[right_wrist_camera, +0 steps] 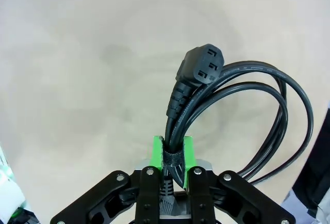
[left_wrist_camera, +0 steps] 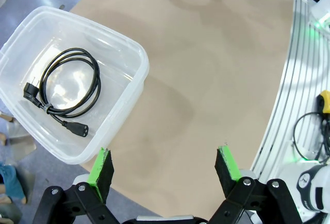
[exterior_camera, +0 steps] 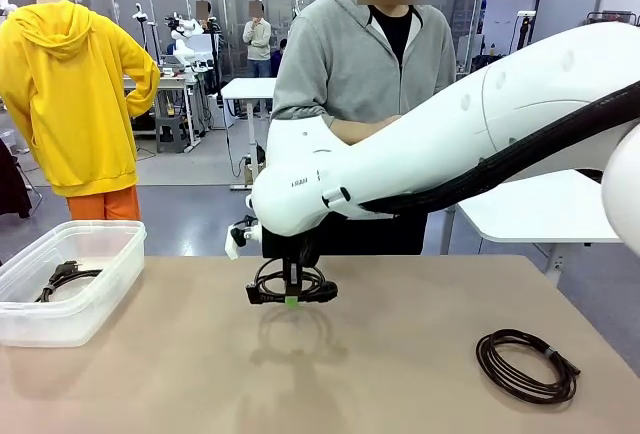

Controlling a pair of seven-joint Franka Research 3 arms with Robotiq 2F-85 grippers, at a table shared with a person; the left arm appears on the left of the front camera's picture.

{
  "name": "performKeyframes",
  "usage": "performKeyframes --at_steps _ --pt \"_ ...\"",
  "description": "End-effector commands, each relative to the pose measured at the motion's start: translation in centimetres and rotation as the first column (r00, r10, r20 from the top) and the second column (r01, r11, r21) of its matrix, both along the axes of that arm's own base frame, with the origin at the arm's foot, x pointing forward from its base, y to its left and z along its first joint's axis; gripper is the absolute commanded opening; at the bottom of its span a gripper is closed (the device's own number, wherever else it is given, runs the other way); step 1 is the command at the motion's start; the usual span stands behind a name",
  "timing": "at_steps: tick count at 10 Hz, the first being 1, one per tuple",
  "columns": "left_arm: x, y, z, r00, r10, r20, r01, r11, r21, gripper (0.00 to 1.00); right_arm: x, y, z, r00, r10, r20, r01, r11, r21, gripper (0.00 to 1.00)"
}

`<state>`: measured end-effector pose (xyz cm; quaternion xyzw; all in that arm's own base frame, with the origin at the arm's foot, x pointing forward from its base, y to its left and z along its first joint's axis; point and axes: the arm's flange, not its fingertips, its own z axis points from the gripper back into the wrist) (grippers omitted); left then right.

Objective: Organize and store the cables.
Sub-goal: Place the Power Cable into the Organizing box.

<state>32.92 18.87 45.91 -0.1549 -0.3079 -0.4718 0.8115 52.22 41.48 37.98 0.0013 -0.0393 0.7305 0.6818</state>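
Clear bin (exterior_camera: 60,329) at left end of table (exterior_camera: 400,354). Inside it one cable (exterior_camera: 66,276), black, coiled, flat on bottom, plugs at both ends. Left gripper (left_wrist_camera: 164,154) over table edge just beside bin, fingers spread wide, nothing between. Right of bin, well apart: right gripper (exterior_camera: 291,299) pinching second cable (right_wrist_camera: 203,69) at coil's strap, coil just above tabletop. Far right of bin: third cable (exterior_camera: 527,364), coiled, flat on table.

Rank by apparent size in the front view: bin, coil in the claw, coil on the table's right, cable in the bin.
1. bin
2. table coil, though it lies nearest the camera
3. held coil, seen at a slant, so its gap to the table coil is unsure
4. binned cable, partly veiled by the bin wall
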Motion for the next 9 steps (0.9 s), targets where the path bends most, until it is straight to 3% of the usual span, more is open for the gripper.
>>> performKeyframes --at_steps 1,4,5,8,9 --pt "0.3 -0.1 0.2 1.000 0.022 -0.002 -0.022 1.000 -0.014 1.00 -0.6 -0.1 -1.2 0.998 -0.065 0.008 0.065 0.997 -0.037 0.18" --pt "0.3 -0.1 0.2 1.000 0.022 -0.002 -0.022 1.000 -0.014 1.00 -0.6 0.7 -3.2 0.996 -0.059 -0.066 0.059 0.998 0.002 0.18" --pt "0.3 -0.1 0.2 1.000 0.022 -0.002 -0.022 1.000 -0.014 1.00 -0.4 0.5 -3.0 0.996 -0.067 -0.059 0.067 0.998 0.001 0.21" --pt "0.3 -0.1 0.2 1.000 0.022 -0.002 -0.022 1.000 -0.014 1.00 -0.2 0.3 -3.1 0.992 -0.073 -0.107 0.073 0.997 0.000 0.64" --pt "0.3 -0.1 0.2 1.000 0.022 -0.002 -0.022 1.000 -0.014 1.00 -0.1 0.3 -2.8 0.992 -0.076 -0.102 0.076 0.997 0.001 0.71"
